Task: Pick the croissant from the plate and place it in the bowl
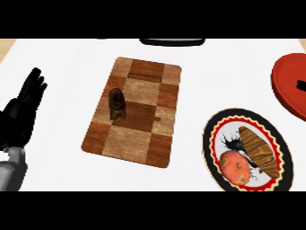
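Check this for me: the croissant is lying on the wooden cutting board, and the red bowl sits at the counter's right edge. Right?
Not quite. The head view shows the croissant lying on the plate, not on the wooden cutting board. The red bowl does sit at the counter's right edge.

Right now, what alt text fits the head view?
A croissant lies on a plate at lower right, below a red bowl. A checkered board sits mid-counter; the left robot hand rests open at the left edge.
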Robot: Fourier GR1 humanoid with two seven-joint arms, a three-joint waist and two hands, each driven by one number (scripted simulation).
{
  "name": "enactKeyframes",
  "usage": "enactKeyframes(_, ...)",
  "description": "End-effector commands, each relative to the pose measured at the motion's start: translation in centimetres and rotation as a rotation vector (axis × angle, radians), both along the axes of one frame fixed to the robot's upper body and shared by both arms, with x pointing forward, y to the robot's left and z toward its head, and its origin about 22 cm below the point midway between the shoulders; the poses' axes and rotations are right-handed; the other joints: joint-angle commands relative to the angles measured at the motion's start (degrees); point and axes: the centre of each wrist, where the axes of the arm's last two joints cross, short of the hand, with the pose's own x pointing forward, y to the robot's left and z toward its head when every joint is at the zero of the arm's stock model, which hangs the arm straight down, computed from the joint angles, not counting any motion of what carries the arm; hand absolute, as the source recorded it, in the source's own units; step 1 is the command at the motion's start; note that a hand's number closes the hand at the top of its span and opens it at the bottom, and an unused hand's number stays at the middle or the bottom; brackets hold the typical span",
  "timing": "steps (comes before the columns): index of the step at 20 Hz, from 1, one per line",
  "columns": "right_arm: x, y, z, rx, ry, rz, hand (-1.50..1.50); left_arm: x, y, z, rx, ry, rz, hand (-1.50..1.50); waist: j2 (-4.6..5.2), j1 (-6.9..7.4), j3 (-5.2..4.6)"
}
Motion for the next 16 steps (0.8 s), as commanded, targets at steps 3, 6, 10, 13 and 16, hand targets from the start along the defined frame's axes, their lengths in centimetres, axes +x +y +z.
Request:
enactKeyframes(3, 2.0, 2.9, -1.8, -0.108, 0.159, 0.062, -1.5, -0.3, 0.3, 0.2, -0.013, -0.004, 0.03, 0.0, -0.13, -0.53, 0.03)
enactKeyframes(6, 3.0, 3.7, -2.5, -0.153, 0.228, 0.106, -1.5, -1.1, 0.5, -0.2, 0.003, 0.016, -0.003, 0.0, -0.13, -0.35, 0.05)
enactKeyframes(10, 4.0, 5.8, -3.2, -0.27, 0.298, 0.108, -1.5, -0.3, 1.6, -1.5, 0.008, 0.008, 0.009, 0.0, -0.06, -0.58, 0.01)
enactKeyframes(13, 4.1, 5.7, -5.1, -0.295, 0.336, 0.112, -1.5, -0.2, 1.0, 0.1, -0.001, -0.001, 0.023, 0.0, -0.21, -0.99, 0.06)
enactKeyframes(16, 5.5, 7.6, -4.6, -0.329, 0.276, 0.114, -1.5, 0.9, 2.5, -1.2, 0.003, 0.002, 0.03, 0.0, -0.14, -1.06, 0.03)
